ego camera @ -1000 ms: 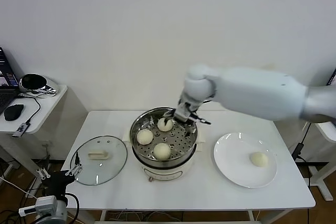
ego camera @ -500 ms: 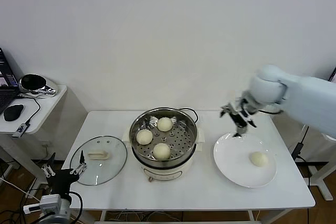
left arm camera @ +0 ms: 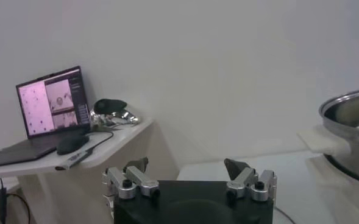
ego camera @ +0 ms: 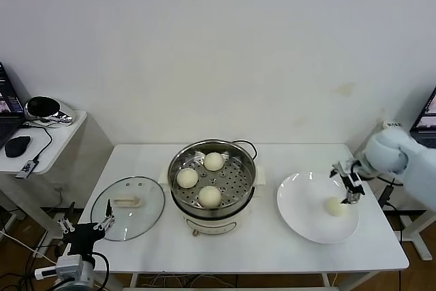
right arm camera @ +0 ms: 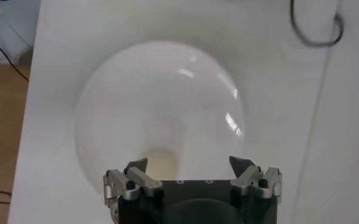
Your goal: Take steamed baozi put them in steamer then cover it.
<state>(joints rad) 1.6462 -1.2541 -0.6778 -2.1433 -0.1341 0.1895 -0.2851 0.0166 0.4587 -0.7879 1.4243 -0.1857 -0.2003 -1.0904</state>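
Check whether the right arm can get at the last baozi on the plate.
Probably yes. The right pincer hangs open just above the baozi, which sits alone on the plate with nothing over or beside it. The left pincer is parked far off by the cover.

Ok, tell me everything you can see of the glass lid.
The lid is a round, clear glass disc with a metal rim and a cream-white bar handle at its centre. It lies flat on the table, handle up, to the left of the steamer and off it, near the front left corner. Nothing holds it; the left gripper sits just beyond its front-left edge, jaws open.
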